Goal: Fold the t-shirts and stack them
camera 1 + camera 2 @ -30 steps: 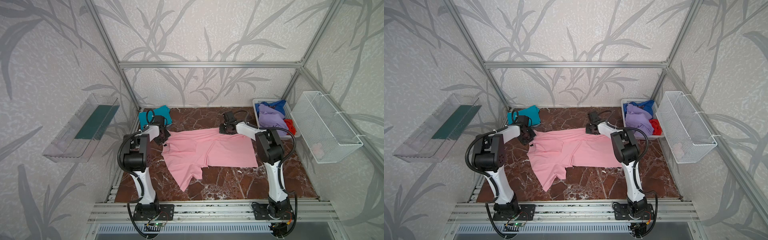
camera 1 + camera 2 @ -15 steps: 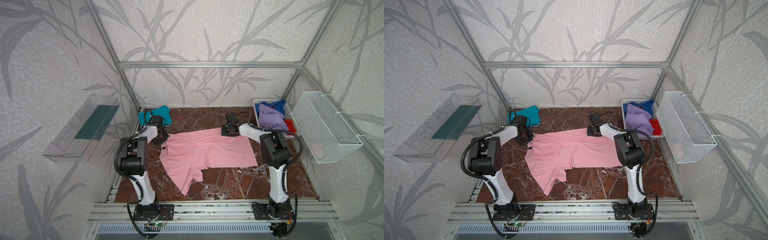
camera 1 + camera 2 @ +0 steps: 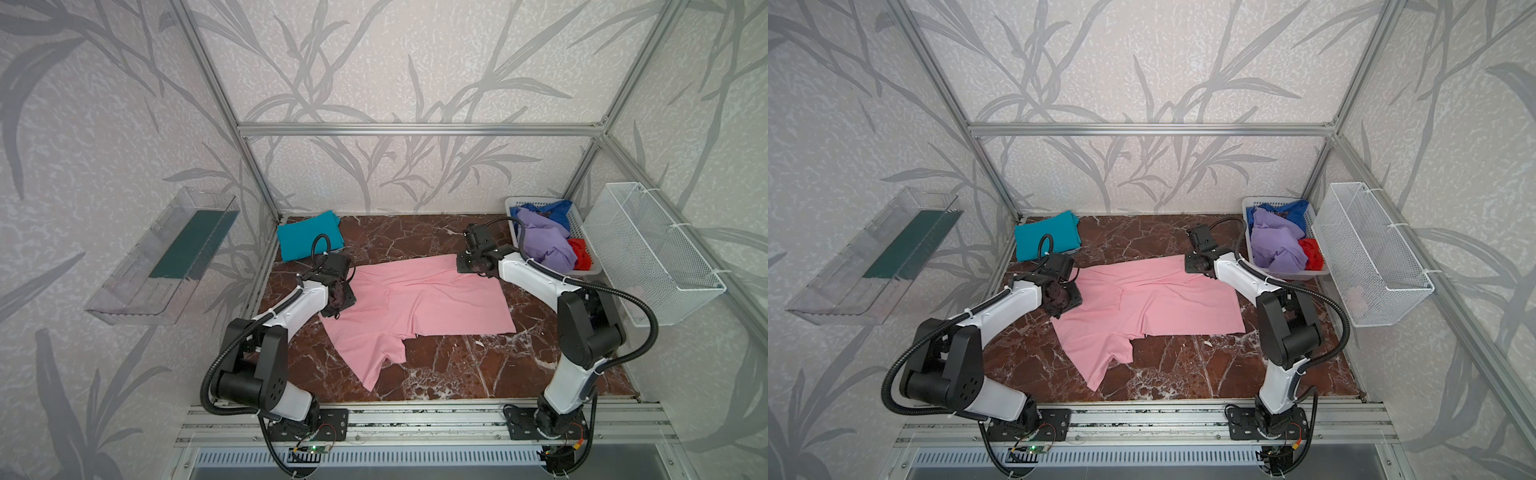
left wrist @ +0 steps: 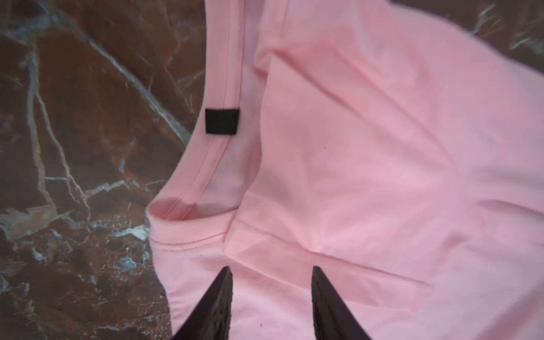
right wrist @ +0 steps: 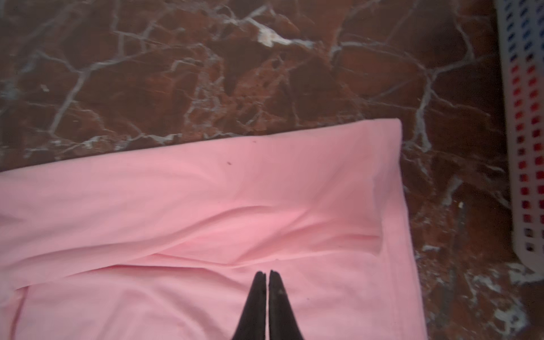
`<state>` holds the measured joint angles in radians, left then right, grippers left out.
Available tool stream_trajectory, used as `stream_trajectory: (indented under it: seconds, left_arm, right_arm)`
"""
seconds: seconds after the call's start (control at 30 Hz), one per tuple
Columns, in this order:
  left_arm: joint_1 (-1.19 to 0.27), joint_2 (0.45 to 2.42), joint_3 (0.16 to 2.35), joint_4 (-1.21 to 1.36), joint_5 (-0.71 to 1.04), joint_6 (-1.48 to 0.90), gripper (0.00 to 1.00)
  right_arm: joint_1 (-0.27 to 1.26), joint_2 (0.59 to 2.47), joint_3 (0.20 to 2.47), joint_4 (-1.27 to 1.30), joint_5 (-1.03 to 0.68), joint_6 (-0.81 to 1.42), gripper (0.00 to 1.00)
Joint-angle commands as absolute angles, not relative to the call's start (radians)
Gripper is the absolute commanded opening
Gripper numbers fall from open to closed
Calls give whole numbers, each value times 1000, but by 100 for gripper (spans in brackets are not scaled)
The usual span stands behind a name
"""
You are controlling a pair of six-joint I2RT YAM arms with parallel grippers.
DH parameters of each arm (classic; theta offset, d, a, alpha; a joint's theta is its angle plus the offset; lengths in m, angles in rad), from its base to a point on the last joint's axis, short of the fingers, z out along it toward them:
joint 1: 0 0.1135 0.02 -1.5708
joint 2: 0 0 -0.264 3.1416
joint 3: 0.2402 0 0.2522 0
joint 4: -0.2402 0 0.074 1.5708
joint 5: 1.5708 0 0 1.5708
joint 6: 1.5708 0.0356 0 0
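- We are judging the task as about one fifth done. One teal t-shirt (image 3: 307, 235) is lying folded at the back left corner of the table (image 3: 457, 365).
- We are judging the pink t-shirt (image 3: 419, 303) to be the item in hand. It is lying at the middle of the table, apparently partly folded, with one sleeve sticking out toward the front edge. Further folds and the stacking on the teal t-shirt are remaining.
- The left gripper (image 4: 270, 268) is sitting over the collar end of the pink t-shirt, with its fingers apart and nothing between them.
- The right gripper (image 5: 267, 272) is sitting over the hem end with its fingers nearly together. We are seeing no cloth pinched.
- The lavender t-shirt (image 3: 544, 241), the blue t-shirt (image 3: 544, 208) and the red t-shirt (image 3: 579, 251) are lying crumpled in the white slotted basket (image 3: 586, 272) at the back right, awaiting folding.
- We are counting five t-shirts: one pink, one teal, one lavender, one blue and one red. We are also counting two grippers and one slotted basket.
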<state>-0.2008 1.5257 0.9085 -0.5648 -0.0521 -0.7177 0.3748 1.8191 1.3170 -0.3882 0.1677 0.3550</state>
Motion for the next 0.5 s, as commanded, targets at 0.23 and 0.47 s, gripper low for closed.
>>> stream_trajectory:
  seconds: [0.23, 0.47]
  left_arm:
    - [-196, 1672, 970, -451, -24, -759, 40]
    - [-184, 1700, 950, -456, -34, -756, 38]
  right_arm:
    - [222, 1833, 1242, -430, 173, 364, 15]
    - [207, 1942, 1338, -434, 108, 354, 19]
